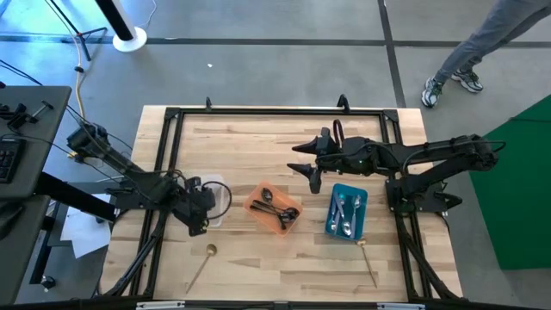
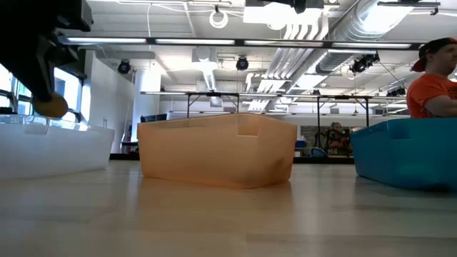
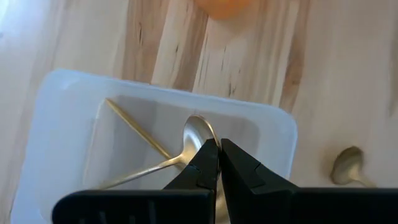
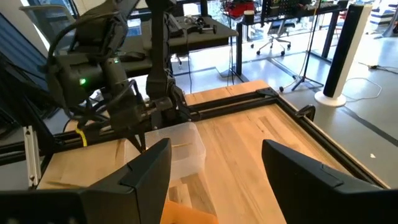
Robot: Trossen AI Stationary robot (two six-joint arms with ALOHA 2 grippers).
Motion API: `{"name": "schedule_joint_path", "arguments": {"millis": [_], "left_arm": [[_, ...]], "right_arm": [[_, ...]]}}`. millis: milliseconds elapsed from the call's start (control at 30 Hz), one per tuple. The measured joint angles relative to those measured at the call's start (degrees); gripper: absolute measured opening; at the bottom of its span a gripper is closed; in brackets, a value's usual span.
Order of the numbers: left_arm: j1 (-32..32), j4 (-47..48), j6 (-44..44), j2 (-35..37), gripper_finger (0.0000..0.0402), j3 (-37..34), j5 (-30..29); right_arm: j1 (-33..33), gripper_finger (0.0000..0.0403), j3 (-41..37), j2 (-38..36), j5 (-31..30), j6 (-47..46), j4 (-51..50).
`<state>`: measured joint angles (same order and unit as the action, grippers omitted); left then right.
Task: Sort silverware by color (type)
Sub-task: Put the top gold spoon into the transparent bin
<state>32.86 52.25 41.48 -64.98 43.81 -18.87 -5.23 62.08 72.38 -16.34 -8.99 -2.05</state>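
Observation:
My left gripper (image 1: 204,220) (image 3: 217,155) is over the clear tray (image 1: 217,191) (image 3: 273,124) at the table's left and is shut on a gold spoon (image 3: 198,132). In the low view the spoon's bowl (image 2: 50,106) shows above the tray rim (image 2: 53,132). A second gold handle (image 3: 134,127) lies in the tray. The orange tray (image 1: 274,208) holds dark spoons (image 1: 280,211). The blue tray (image 1: 347,211) holds silver spoons (image 1: 344,215). Two gold spoons (image 1: 202,261) (image 1: 366,258) lie flat on the table. My right gripper (image 1: 310,172) (image 4: 214,168) is open above the table, behind the orange and blue trays. My left gripper pinches the gold spoon between its two fingertips (image 3: 208,158), by the edge of its bowl. The fingers come from above. The bowl sticks out past the fingertips, and the handle (image 3: 137,174) runs off sideways over the tray's inside. Whether the handle's end rests in the tray, I cannot tell.
The three trays stand in a row across the table's middle, and a black frame (image 1: 172,116) borders the table. One loose gold spoon (image 3: 348,168) lies just near of the clear tray. A person (image 1: 469,56) walks beyond the far right corner; another person (image 2: 435,78) shows in the room.

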Motion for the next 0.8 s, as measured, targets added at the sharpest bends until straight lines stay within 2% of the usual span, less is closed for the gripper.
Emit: {"name": "schedule_joint_path", "arguments": {"millis": [400,800], "left_arm": [[0.00,-3.84,0.38,-10.05,0.0000,-0.02,3.19],[-0.11,-6.01,0.29,-15.49,0.0000,-0.02,3.30]], "right_arm": [[0.00,0.0236,0.00,0.00,0.02,-1.42,-2.69],[0.00,0.0236,0.00,0.00,0.02,-1.09,-3.41]]}}
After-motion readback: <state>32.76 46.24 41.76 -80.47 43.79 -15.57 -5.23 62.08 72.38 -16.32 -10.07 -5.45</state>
